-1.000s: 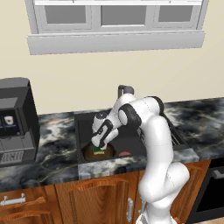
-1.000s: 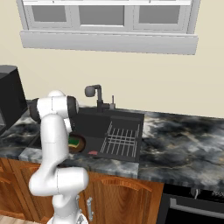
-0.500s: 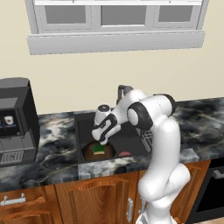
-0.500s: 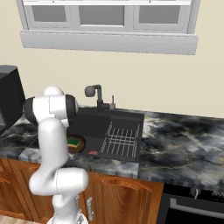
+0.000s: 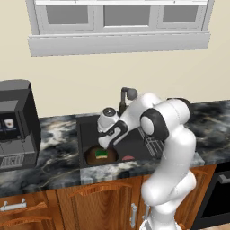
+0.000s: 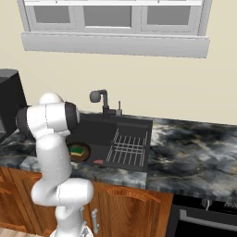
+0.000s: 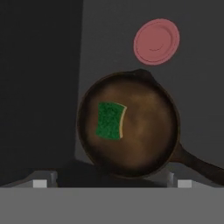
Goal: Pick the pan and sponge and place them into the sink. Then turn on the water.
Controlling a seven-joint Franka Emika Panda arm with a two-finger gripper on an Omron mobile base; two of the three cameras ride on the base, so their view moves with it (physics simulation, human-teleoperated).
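The pan and sponge lie in the sink's front-left corner. The gripper hangs released, empty, above them; the faucet stands behind it at the back rim.

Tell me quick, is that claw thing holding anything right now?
Gripper: open and holding nothing. It hangs above the sink, where the sponge lies in the pan.

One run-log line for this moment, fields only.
pan: in sink | sponge: lying in pan | gripper: open, empty, above pan | faucet: no water visible | next: turn on water
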